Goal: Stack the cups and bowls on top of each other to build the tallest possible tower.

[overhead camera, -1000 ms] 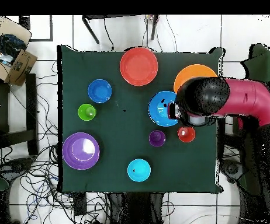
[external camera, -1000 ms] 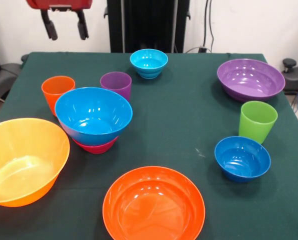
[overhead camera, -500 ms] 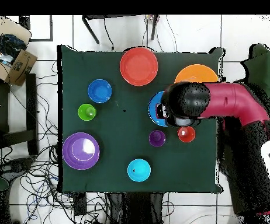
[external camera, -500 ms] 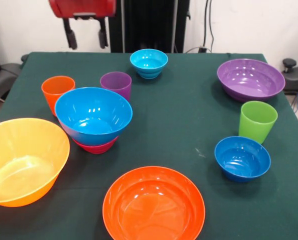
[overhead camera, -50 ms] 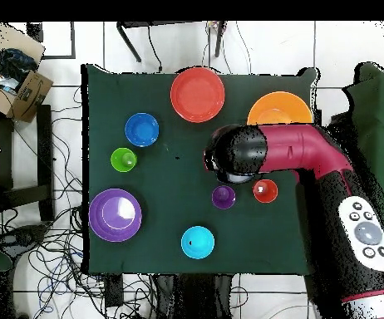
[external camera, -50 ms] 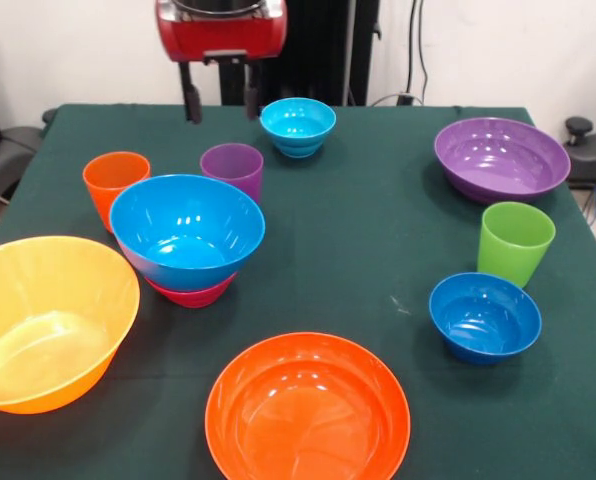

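My gripper (external camera, -50 ms: pixel 220 102) hangs open and empty above the sky-blue bowl, in front of the purple cup (external camera, -50 ms: pixel 232 168) and left of the small cyan bowl (external camera, -50 ms: pixel 297 125). The sky-blue bowl (external camera, -50 ms: pixel 187 230) sits on a small magenta bowl (external camera, -50 ms: pixel 190 292), with the orange cup (external camera, -50 ms: pixel 116 185) beside them. The yellow-orange bowl (external camera, -50 ms: pixel 43 320), the orange-red bowl (external camera, -50 ms: pixel 308 410), the dark blue bowl (external camera, -50 ms: pixel 484 316), the green cup (external camera, -50 ms: pixel 515 243) and the large purple bowl (external camera, -50 ms: pixel 501 158) each stand alone. In the overhead view the arm's head (overhead camera, -50 ms: pixel 237 154) hides the sky-blue bowl and the gripper.
A dark green cloth (external camera, -50 ms: pixel 378 240) covers the table. On the floor beside the table lie a cardboard box (overhead camera, -50 ms: pixel 29 87) and a tangle of cables (overhead camera, -50 ms: pixel 58 249).
The gripper has moved right and lower in the front view, above the sky-blue bowl. It stays open. No cup or bowl has shifted.
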